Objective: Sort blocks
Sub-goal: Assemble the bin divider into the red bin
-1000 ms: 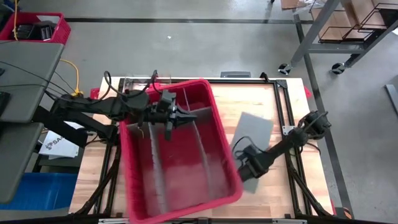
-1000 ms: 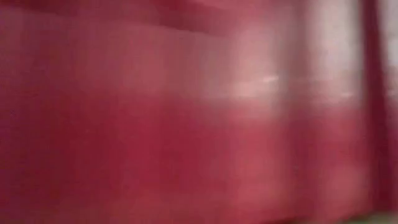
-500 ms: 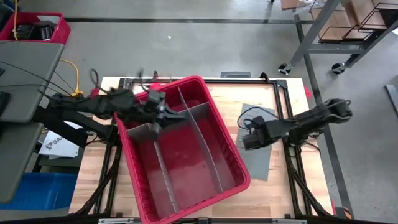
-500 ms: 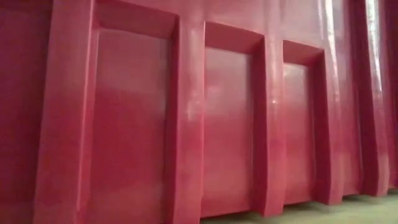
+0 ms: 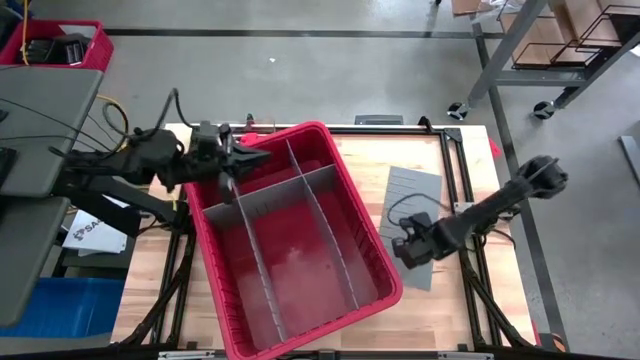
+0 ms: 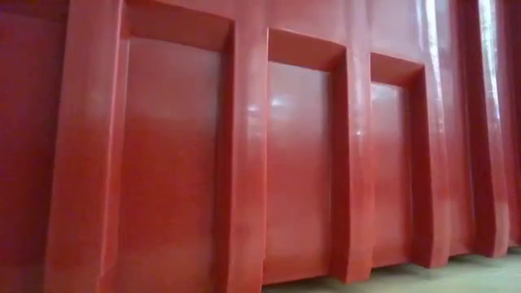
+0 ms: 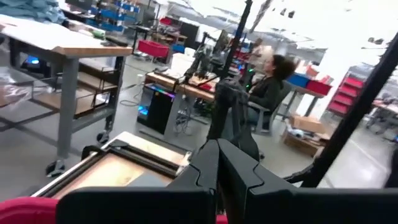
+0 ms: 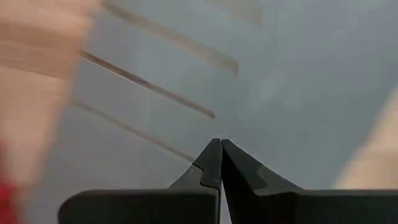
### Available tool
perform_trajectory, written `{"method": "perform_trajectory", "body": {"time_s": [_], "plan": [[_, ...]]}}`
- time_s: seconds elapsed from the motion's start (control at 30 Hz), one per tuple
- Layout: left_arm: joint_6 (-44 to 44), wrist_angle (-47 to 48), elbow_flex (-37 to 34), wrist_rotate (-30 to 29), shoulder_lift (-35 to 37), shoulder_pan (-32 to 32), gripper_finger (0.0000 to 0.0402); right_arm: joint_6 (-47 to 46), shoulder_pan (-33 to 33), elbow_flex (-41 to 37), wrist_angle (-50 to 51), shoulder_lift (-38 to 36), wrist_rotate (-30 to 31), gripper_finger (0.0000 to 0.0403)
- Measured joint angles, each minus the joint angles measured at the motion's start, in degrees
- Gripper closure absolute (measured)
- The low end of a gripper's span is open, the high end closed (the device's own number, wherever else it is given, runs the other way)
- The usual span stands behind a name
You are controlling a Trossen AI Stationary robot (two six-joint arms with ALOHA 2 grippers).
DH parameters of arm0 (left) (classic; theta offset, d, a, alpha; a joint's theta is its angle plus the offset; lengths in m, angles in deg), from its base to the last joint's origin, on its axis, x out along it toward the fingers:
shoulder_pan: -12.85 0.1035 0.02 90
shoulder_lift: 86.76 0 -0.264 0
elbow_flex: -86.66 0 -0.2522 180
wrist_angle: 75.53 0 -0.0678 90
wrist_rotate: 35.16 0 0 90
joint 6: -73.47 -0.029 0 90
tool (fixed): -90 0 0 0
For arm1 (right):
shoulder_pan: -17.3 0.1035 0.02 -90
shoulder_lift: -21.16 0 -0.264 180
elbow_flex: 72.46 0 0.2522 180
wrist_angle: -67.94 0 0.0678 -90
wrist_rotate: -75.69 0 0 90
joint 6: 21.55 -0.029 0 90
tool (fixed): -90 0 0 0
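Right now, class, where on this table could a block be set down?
Bare wood lies between the red bin and the grey divider sheet, near the far edge. The right gripper crowds that sheet; the left gripper crowds the bin's far corner.

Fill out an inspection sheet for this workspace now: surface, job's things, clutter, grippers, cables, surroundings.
Surface: wooden table, black frame rails along its edges.
Job's things: no blocks seen; red bin holds only grey dividers.
Clutter: loose grey slotted sheet on the table, right of the bin.
Grippers: left gripper shut, over the bin's far left corner; right gripper shut, over the sheet, beside the bin.
Cables: black cable loops along both arms; yellow cable at left.
Surroundings: concrete floor, wheeled rack, red crate; left wrist view shows a seated person among workbenches.
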Motion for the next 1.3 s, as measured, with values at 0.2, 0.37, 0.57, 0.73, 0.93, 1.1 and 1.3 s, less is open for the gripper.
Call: {"method": "perform_trajectory", "body": {"time_s": [0.2, 0.37, 0.57, 0.73, 0.93, 1.1, 1.3], "plan": [[0.4, -0.4, 0.0, -1.9, -1.0, 0.0, 0.0401, -12.0, 8.3, -5.1, -23.0, 7.3, 0.1, 0.0403], [-1.0, -0.1, 0.0, -2.3, -0.4, 0.0, 0.0401, -15.3, 16.3, -0.9, -17.3, 8.4, -7.6, 0.0403], [-4.1, 0.0, 0.0, -5.8, 0.2, 0.0, 0.0401, -17.9, 20.6, 3.3, -1.9, 8.6, -17.7, 0.0403], [-4.5, 0.0, 0.0, -6.5, 1.2, 0.0, 0.0401, -16.7, 20.3, 9.6, 5.0, 4.8, -10.0, 0.0403], [-4.3, -0.1, 0.0, -5.0, 3.6, 0.0, 0.0401, -15.2, 18.5, 20.9, 26.0, 0.6, -3.3, 0.0403], [-5.0, -0.6, 0.1, 2.5, 6.7, -0.9, 0.0401, -8.9, 17.6, 34.8, 25.5, -1.3, 23.4, 0.0403], [-7.5, 0.2, 0.1, 3.4, 7.6, -1.7, 0.0401, 12.9, 12.4, 44.9, 3.3, 3.8, 31.6, 0.0403]]}}
